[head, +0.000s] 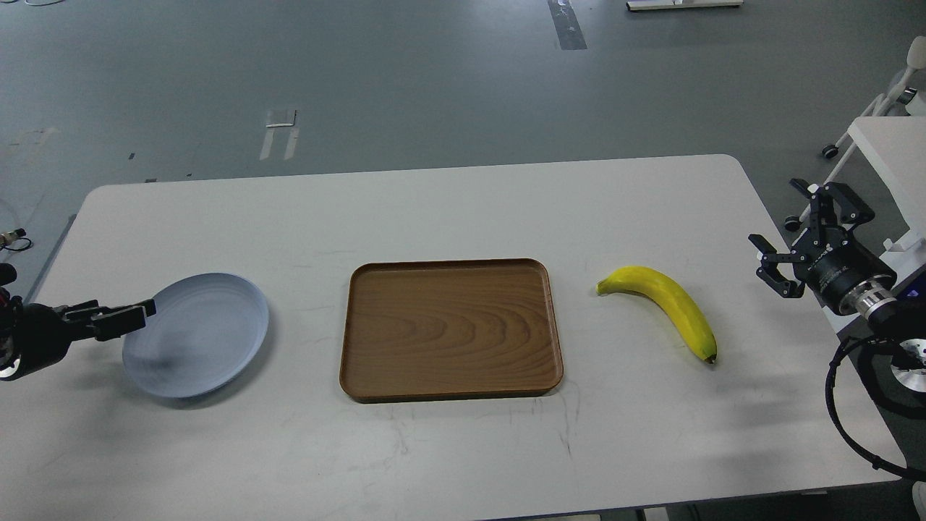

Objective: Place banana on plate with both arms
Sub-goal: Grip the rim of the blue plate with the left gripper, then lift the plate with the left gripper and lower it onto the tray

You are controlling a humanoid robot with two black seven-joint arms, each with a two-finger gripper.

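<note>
Plate loose at left, banana loose at right.

Left gripper [141, 312] hovers open over the left rim of the plate [199, 336], which sits flat on the table [463, 195]. Banana [669, 304] lies flat right of the wooden tray [450, 330], untouched. Right gripper [796, 231] hangs beyond the table edge, fingers spread wide, empty.
</note>
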